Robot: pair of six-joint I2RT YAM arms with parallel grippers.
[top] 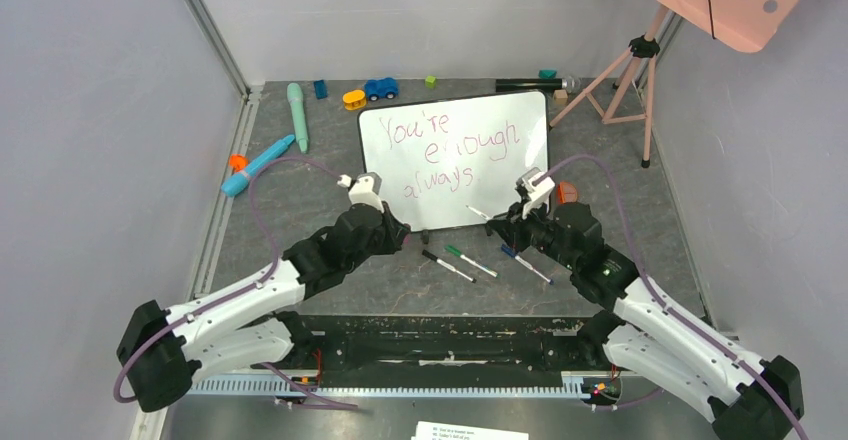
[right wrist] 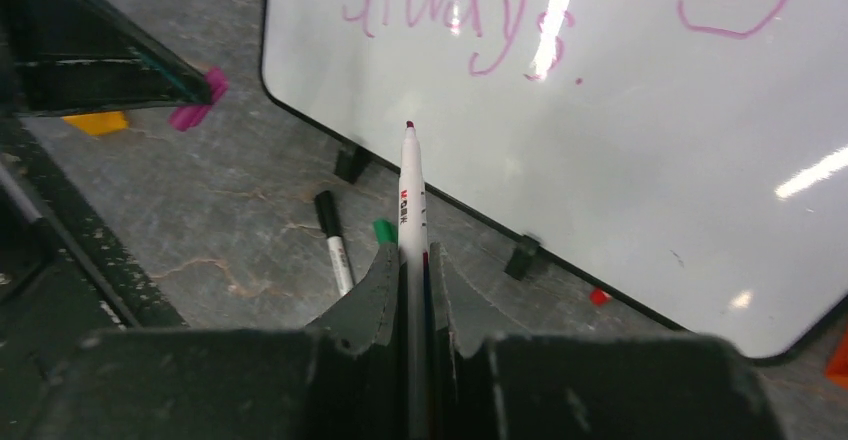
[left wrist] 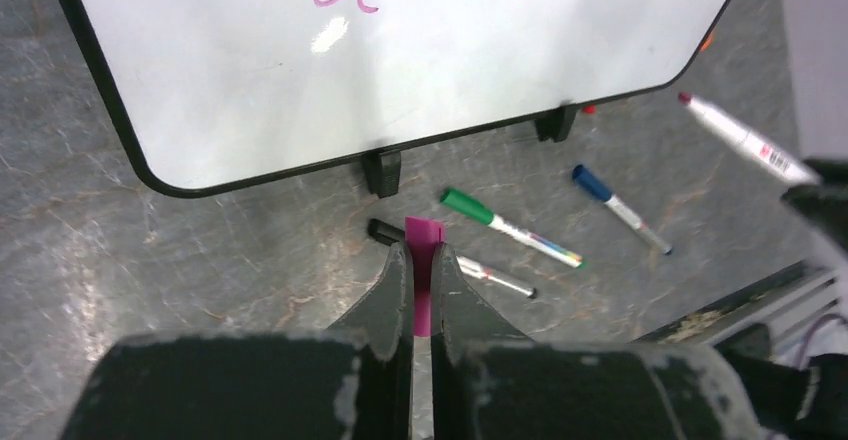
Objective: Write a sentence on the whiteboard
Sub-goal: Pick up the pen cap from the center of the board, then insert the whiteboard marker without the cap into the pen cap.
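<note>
The whiteboard [top: 382, 168] stands on its small black feet at the table's middle, and the pink-purple sentence [top: 452, 140] reads "You're enough always." My left gripper [top: 405, 236] is held well above the table in front of the board's near-left corner, shut on a magenta marker cap [left wrist: 424, 234] that pokes out past its fingertips. My right gripper [top: 497, 222] is by the board's near edge on the right, shut on an uncapped white marker [right wrist: 409, 188]. The marker's dark pink tip points at the board's lower edge below "always" [right wrist: 450, 15]; I cannot tell if it touches.
Black [top: 447, 266], green [top: 470, 261] and blue [top: 525, 263] capped markers lie on the table between the two grippers. Toys, among them a blue car [top: 380, 88] and teal pieces [top: 297, 115], lie behind and left of the board. A pink tripod [top: 630, 70] stands back right.
</note>
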